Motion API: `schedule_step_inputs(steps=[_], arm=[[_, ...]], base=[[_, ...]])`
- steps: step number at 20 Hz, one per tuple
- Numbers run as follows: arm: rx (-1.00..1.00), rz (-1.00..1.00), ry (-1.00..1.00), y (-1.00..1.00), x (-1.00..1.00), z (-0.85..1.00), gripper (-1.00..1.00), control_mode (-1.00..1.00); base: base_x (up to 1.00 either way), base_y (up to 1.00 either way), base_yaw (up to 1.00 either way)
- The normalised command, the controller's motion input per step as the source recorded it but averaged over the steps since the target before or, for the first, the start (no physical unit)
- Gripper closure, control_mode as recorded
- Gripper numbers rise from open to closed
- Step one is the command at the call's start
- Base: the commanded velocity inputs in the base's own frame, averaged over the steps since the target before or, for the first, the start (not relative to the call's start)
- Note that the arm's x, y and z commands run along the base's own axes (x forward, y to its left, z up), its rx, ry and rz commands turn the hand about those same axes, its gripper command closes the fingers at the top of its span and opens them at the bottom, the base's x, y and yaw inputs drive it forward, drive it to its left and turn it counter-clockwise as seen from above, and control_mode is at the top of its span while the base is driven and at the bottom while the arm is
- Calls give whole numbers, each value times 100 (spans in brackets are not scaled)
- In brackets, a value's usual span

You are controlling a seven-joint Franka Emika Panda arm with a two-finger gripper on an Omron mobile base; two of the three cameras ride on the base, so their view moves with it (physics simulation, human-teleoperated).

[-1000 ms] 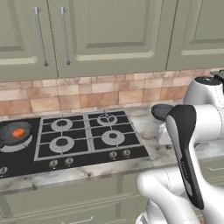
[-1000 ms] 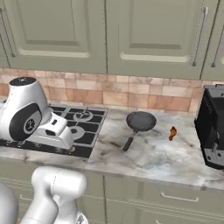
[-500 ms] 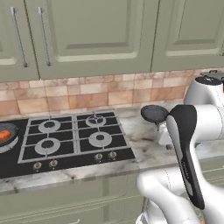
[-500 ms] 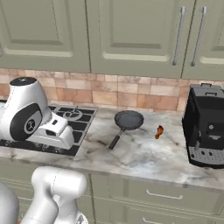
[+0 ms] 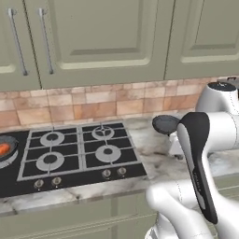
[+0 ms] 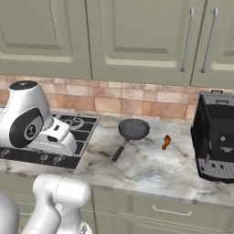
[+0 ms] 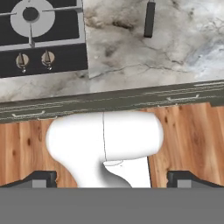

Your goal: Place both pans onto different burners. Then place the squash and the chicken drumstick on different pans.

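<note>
One black pan (image 6: pixel 134 129) rests on the marble counter right of the cooktop, its handle (image 6: pixel 118 153) pointing toward the front edge; it also appears as the pan (image 5: pixel 165 123) behind my arm. The chicken drumstick (image 6: pixel 166 142) lies on the counter just right of it. At the far left, the orange-red squash (image 5: pixel 3 149) sits in the other pan (image 5: pixel 8 158) on a burner, cut by the frame edge. My gripper (image 7: pixel 111 178) is open and holds nothing, hovering above the counter's front edge, with the pan handle (image 7: pixel 150 19) ahead of it.
The black cooktop (image 5: pixel 70 172) has four grated burners (image 5: pixel 108 152) and front knobs (image 7: pixel 47 57). A black coffee machine (image 6: pixel 215 135) stands at the counter's right end. Green cabinets hang above the tiled backsplash. Wooden floor (image 7: pixel 192 135) lies below the counter edge.
The whole scene has slid left in both base views, so the camera has moved right along the counter. The things themselves have not moved, and the gripper stays open.
</note>
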Motion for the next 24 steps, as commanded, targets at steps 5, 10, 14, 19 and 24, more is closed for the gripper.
schedule_step_inputs(steps=[5,10,14,19,24], arm=[[0,0,0,0,0,0,-100,100],[0,0,0,0,0,0,-100,100],[0,0,0,0,0,0,-100,100],[0,0,0,0,0,0,-100,100],[0,-2,-2,0,34,0,-100,-100]], base=[[38,0,0],[41,3,-1],[42,9,-5],[40,6,-5],[0,0,0]])
